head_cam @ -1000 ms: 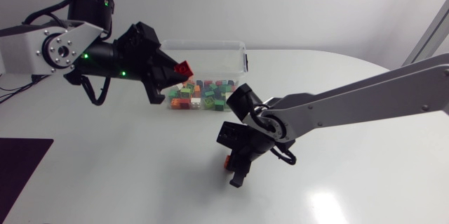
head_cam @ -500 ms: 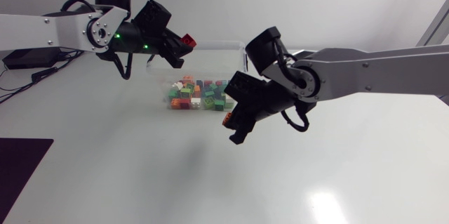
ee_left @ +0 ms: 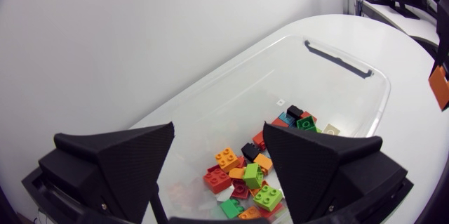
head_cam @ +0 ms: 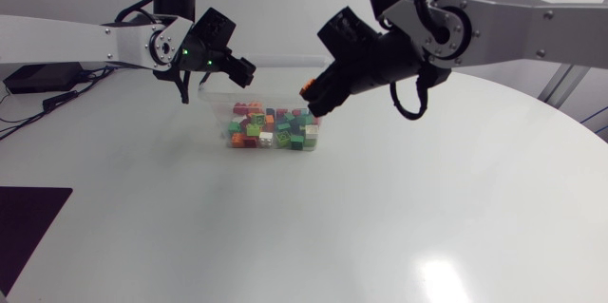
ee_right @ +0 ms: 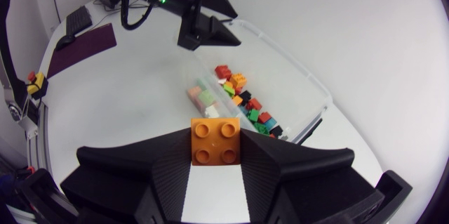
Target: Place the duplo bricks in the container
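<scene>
- Bricks (head_cam: 271, 130), small studded plastic blocks in red, orange, green, white and black, lie heaped along the near long side of the container (head_cam: 285, 77).
- Container: a clear, thin-walled rectangular tub with rounded corners and a slot handle in its end rim. It stands on the table (head_cam: 380, 227), which is smooth, glossy white with a curved edge.
- Left gripper (head_cam: 242, 70), matte black with two broad wedge fingers, hangs over the tub's far left side. Its fingers are spread wide with nothing between them. In the left wrist view the brick heap shows through the gap, under the gripper (ee_left: 219, 140).
- Right gripper (head_cam: 312, 96) hangs in the air at the tub's right end. Its wedge fingers pinch a square orange brick (ee_right: 216, 140) from two sides, the four round studs facing the wrist camera.
- In the right wrist view the tub lies ahead of the held brick, with the left gripper beyond it.
</scene>
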Robot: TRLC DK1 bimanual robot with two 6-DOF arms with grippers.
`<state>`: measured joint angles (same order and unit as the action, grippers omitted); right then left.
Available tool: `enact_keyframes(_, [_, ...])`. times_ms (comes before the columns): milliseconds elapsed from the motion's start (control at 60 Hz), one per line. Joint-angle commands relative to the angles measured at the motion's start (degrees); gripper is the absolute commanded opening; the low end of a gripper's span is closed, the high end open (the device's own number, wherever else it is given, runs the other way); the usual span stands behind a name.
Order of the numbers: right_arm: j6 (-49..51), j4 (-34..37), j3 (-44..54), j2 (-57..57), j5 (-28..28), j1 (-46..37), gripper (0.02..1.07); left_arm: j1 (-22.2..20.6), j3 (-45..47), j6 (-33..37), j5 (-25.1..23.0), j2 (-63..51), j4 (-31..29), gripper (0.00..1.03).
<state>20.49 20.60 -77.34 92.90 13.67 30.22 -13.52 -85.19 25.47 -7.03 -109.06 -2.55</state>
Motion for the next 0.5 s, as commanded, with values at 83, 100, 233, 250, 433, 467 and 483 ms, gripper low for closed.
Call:
enact_keyframes(83, [-2.6, -1.0, -7.4, 5.1, -0.3, 0.0, 0.32, 2.5, -6.3, -1.7, 1.3, -2.0, -6.4, 0.99])
enact_keyframes(100, [-2.6, -1.0, -8.1, 5.6, -0.5, 0.0, 0.32, 2.7, -6.1, -1.7, 1.3, -1.8, -6.5, 0.99])
enact_keyframes(233, [-3.6, -3.3, -11.8, 8.5, -0.8, 0.1, 0.32, 4.8, -1.2, -2.1, 1.1, 3.1, -5.8, 0.99])
enact_keyframes(250, [-3.6, -3.5, -12.0, 8.9, -0.8, 0.1, 0.32, 5.1, -0.4, -2.1, 1.1, 3.9, -5.5, 0.99])
enact_keyframes(433, [-4.7, -6.4, -16.2, 12.9, -1.5, 0.2, 0.32, 6.6, 9.7, -3.5, 1.1, 14.2, 1.7, 0.99])
enact_keyframes(467, [-5.0, -7.2, -17.1, 14.1, -1.6, 0.2, 0.32, 6.8, 10.8, -4.3, 1.1, 16.3, 1.7, 0.99])
enact_keyframes(483, [-5.1, -7.3, -17.5, 14.8, -1.6, 0.1, 0.32, 6.8, 11.2, -4.5, 1.1, 16.9, 1.7, 0.99])
